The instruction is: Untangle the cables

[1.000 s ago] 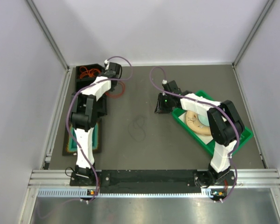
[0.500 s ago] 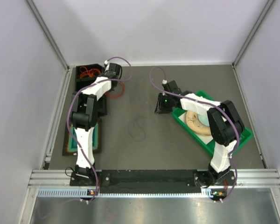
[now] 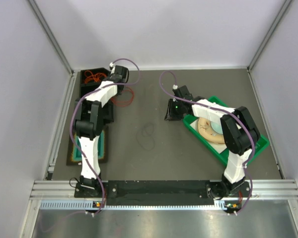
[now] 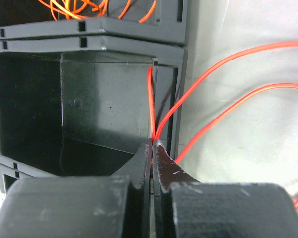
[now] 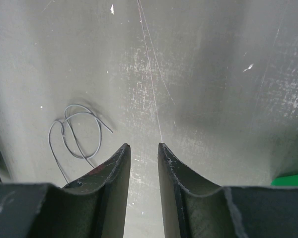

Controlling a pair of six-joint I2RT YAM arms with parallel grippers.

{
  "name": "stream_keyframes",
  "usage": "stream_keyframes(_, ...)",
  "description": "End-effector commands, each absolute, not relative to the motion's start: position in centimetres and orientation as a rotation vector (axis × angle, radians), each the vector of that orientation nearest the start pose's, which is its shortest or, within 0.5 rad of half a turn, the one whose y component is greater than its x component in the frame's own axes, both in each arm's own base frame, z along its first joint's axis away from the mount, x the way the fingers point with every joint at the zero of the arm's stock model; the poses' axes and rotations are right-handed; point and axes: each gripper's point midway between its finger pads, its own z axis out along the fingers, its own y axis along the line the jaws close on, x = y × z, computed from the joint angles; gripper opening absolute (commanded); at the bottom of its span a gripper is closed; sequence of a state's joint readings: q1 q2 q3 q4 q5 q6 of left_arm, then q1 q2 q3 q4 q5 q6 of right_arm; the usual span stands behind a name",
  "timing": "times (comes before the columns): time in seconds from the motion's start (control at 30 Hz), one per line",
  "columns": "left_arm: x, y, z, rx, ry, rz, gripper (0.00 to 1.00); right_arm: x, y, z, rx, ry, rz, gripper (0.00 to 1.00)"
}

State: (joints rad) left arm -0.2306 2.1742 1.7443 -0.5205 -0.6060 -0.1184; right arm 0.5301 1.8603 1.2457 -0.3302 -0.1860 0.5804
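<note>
**Near to far, every place read from the black bin (image 3: 82, 84).**

- **Nearest you:** Well toward the arm bases from the bin, the dark cable (image 3: 148, 136) lies alone on the bench (image 3: 188, 163). It forms a loose double loop, apart from the others.
- **Far right of the bin:** Across bare bench, your right claw (image 5: 144, 148) hangs low, jaws slightly apart and gripping nothing. The green tray (image 3: 258, 146) sits just on its far side from the bin, so its free room lies toward the bin.
- **At the bin's right wall:** Your left claw (image 4: 152, 148) has just closed. Its jaws stood apart a second ago and now meet, clamped on one strand of orange cable (image 4: 150, 104) that climbs the wall's corner slot. Further orange runs (image 3: 123, 96) curve away from the bin over the bench.
- **What the closing likely means:** The grasp looks made, and a pull is probably next. Draw away from the bin over the open bench, since the slot edge could snag the strand.
- **Farthest:** The remaining orange tangle (image 3: 93, 77) lies heaped inside the bin. The back wall (image 3: 164, 29) stands just behind it, leaving little room that way.
</note>
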Motion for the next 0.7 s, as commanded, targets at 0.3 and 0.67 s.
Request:
stream_keyframes(0.3,52.9,-1.5,23.1,-0.271,2.063,0.426,0.00,36.3,28.8,7.4,-0.046,2.581,0.701,0.29)
stream_keyframes(0.67,51.4,6.8,21.8,-0.424,2.060,0.625,0.00,36.2,28.7,7.4,-0.044,2.580,0.704,0.29)
